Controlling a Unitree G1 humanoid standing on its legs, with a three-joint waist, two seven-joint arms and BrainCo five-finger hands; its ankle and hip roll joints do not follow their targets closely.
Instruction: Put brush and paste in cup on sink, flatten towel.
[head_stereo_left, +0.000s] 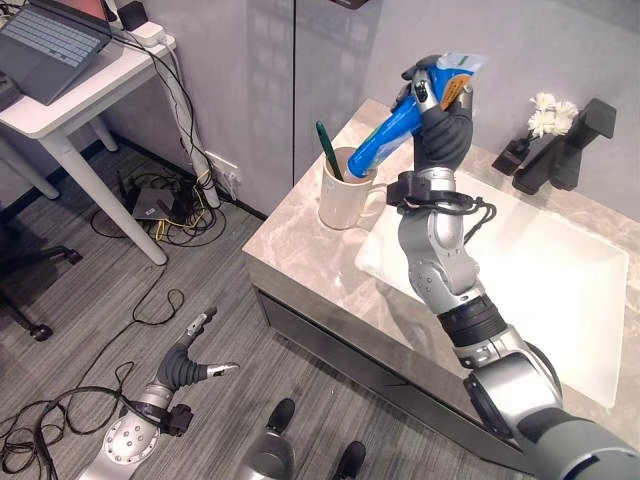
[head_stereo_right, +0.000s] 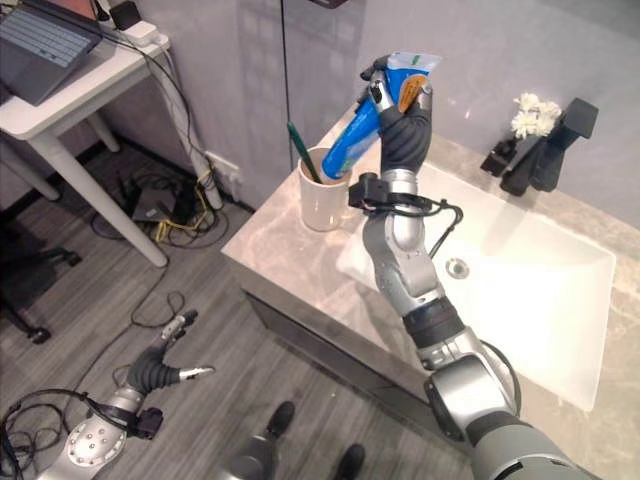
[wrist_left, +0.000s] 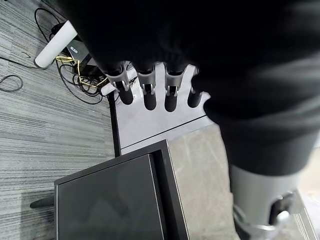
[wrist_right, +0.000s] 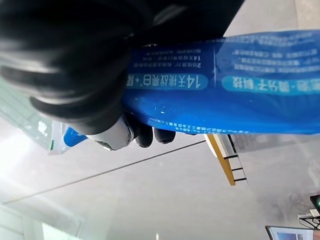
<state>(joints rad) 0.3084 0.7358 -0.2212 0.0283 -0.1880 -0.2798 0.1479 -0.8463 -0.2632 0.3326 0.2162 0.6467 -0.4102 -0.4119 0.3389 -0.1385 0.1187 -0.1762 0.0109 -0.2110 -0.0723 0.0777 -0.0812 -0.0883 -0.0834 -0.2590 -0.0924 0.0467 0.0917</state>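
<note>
My right hand (head_stereo_left: 440, 110) is raised above the marble counter, shut on a blue toothpaste tube (head_stereo_left: 392, 132) held slanted, its lower end just over the rim of a cream mug (head_stereo_left: 347, 194). A green toothbrush (head_stereo_left: 328, 150) stands in the mug. The tube (wrist_right: 220, 95) crosses the right wrist view with fingers curled round it. My left hand (head_stereo_left: 190, 365) hangs low over the grey floor beside the cabinet, fingers straight and holding nothing.
The white sink basin (head_stereo_left: 560, 290) lies right of the mug, with a black tap (head_stereo_left: 565, 150) and a white flower (head_stereo_left: 548, 115) behind it. A white desk (head_stereo_left: 70, 110) with a laptop stands at the left, cables (head_stereo_left: 165, 210) under it.
</note>
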